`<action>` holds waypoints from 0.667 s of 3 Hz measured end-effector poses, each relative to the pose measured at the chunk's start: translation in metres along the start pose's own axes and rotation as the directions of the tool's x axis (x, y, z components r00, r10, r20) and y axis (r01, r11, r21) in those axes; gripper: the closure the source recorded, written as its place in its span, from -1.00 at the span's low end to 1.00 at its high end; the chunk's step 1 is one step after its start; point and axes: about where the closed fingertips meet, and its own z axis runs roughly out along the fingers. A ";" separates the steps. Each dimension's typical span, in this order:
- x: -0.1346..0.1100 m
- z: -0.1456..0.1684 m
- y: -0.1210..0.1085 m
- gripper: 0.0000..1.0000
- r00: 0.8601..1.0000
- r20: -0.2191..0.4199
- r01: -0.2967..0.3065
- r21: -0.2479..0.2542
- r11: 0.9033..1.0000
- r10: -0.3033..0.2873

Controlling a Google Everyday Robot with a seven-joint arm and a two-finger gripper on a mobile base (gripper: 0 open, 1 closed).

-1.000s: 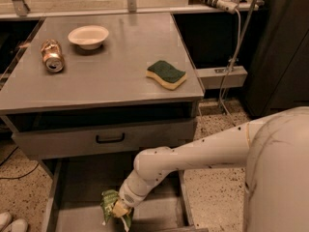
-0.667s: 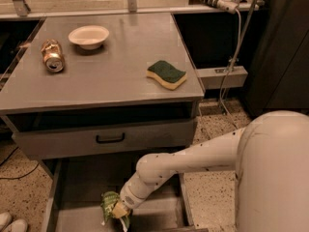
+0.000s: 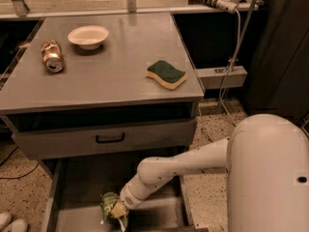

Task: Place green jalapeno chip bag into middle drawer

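Well, hardly anything has moved in the last second. The tool (image 3: 117, 210) is still low down inside the middle drawer (image 3: 77, 192), at almost the same spot. It is still pinching the green jalapeno chip bag (image 3: 109, 203), which is bunched up right at the tool's tip. Only the big white arm (image 3: 183, 166) behind the tool has shifted a bit. I think that means the bag is where it should go, with the drawer's grey floor just under the tool. But the job is not done, because the tool has not let go yet. Opening up and pulling back looks like the next thing to do. I cannot tell if the bag is touching the floor or hanging just over it. As for words, I can read none, because the bag is too crumpled to show its name. Far above the tool, on the bench (image 3: 106, 76), the tipped-over can (image 3: 52, 56) shows no label I can read. The sponge (image 3: 166, 74) and the bowl (image 3: 88, 36) are plain.
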 end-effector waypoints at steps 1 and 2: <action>0.000 0.000 0.000 0.62 1.000 0.000 0.000 0.000 1.000 0.000; 0.000 0.000 0.000 0.15 1.000 0.000 0.000 0.000 1.000 0.000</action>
